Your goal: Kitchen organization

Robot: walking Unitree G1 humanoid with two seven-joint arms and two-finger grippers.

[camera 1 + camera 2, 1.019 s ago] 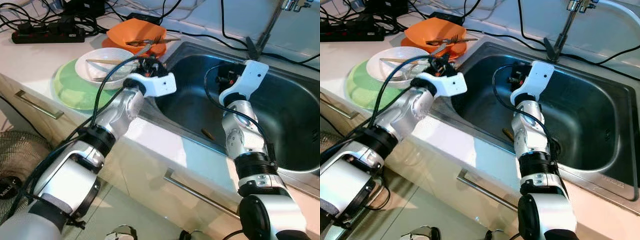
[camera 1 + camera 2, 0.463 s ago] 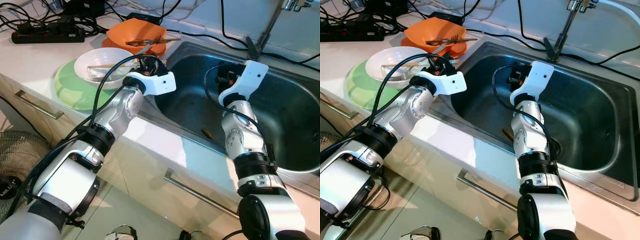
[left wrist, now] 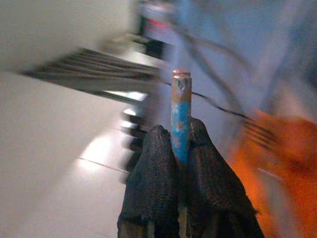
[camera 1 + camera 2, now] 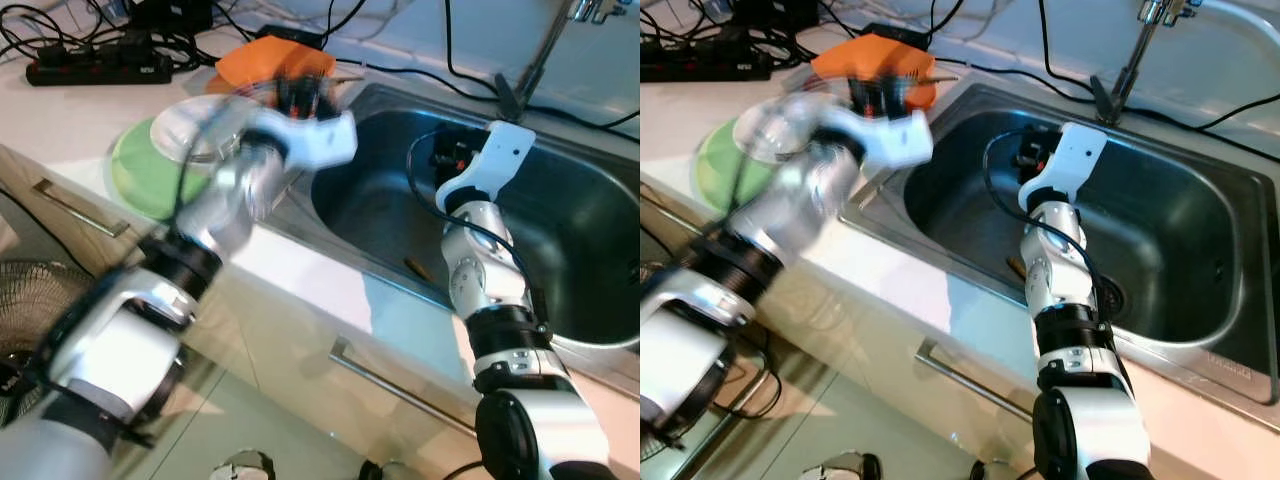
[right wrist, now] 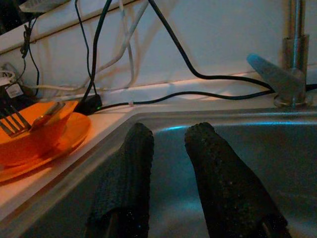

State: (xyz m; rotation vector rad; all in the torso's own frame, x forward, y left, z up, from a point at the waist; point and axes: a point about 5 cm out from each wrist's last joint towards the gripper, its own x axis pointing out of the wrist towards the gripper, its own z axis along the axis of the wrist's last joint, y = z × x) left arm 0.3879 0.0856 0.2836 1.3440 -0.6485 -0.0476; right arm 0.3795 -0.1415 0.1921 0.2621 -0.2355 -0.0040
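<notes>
Left end effector point(image 3: 181, 163) motion-blurred, fingers pinched together; right end effector point(image 5: 171, 144) parted, arm bent.

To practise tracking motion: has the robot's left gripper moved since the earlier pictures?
Yes. The left gripper, shut on a blue-handled utensil, has swung away from the white bowl towards the orange bowl.

Blurred left arm point(image 4: 215, 215) beside sink point(image 4: 570, 210)

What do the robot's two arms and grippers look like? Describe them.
Both arms are silver metal segments with black joint rings and white wrist housings, with black cables looping along them. The left gripper and right gripper each have two long black fingers with a rough, knit-like texture.
</notes>
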